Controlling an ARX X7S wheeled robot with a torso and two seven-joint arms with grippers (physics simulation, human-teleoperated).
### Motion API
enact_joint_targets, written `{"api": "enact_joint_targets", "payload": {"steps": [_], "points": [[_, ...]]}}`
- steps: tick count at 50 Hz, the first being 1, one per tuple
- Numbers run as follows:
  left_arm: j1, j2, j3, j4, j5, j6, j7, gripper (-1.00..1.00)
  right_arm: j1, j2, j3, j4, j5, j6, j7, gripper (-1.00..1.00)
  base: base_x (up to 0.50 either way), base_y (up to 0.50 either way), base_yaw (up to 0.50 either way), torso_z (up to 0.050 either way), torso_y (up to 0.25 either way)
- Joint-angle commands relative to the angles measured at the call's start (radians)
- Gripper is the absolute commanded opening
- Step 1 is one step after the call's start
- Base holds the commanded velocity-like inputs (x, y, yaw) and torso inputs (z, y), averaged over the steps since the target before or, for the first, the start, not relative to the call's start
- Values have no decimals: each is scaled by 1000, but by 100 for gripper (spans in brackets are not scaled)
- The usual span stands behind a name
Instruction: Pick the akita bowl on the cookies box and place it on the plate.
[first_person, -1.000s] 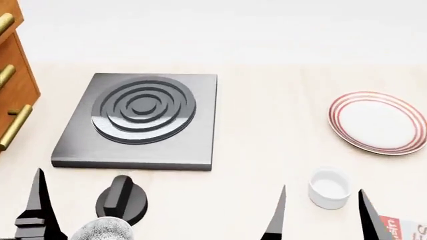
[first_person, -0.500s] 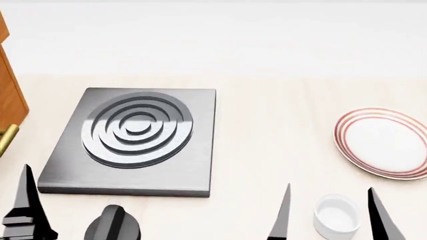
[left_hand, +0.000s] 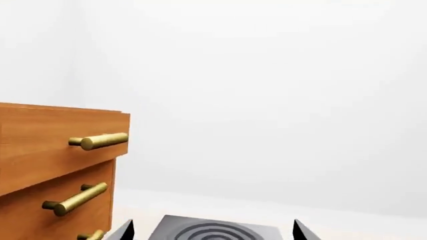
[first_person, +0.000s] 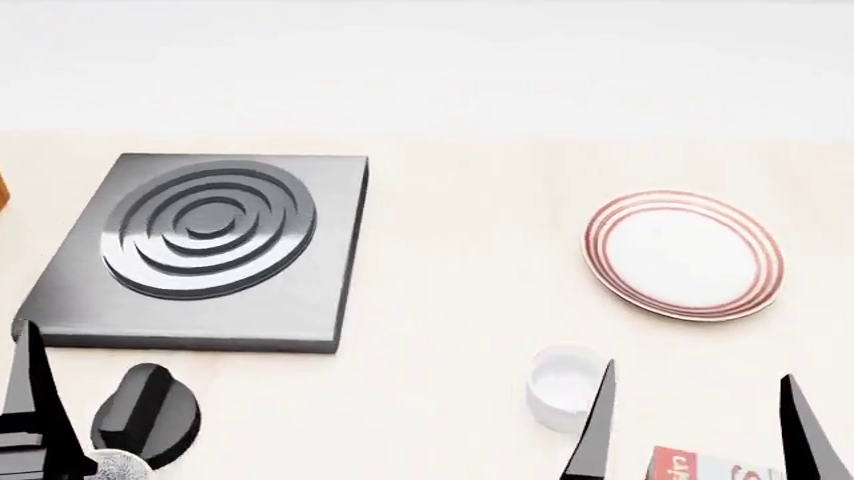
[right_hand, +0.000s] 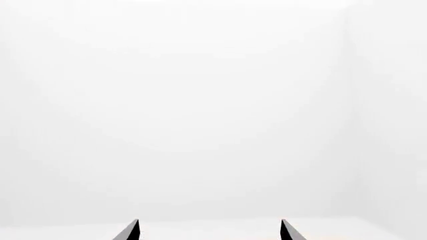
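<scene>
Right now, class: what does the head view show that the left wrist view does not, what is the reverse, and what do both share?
Only the head view shows the plate, the white cup, a corner of the cookies box and the black knob. Only the left wrist view shows the wooden drawers with brass handles. Both show the stove plate and the tabletop.

Bright, even, diffuse light fills all 3 sharp, blur-free renders, washing the background to near white, leaving only faint soft shadows beside the stove plate (first_person: 200, 250) and the plate (first_person: 683, 255), with a mild sheen on the brass handles (left_hand: 100, 141).
</scene>
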Motion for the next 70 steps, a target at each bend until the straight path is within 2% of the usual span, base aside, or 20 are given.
{"api": "enact_joint_targets", "payload": {"steps": [1, 43, 66, 70], "points": [[3, -8, 1, 6, -7, 4, -8, 100, -7, 14, 10, -23, 12, 8, 10, 100, -211, -500, 0, 0, 0], [-1, -40, 25, -7, -25, 15, -36, 100, -10, 46, 1, -9, 54, -22, 8, 100, -73, -500, 0, 0, 0], [8, -58, 29, -6, -44, 26, -55, 100, -16, 53, -24, -3, 19, -35, 28, 100, 0, 0, 0, 0, 0], [9, -61, 30, -4, -46, 27, -58, 100, -31, 52, -19, 0, 20, -86, 23, 100, 231, 0, 0, 0, 0]]}}
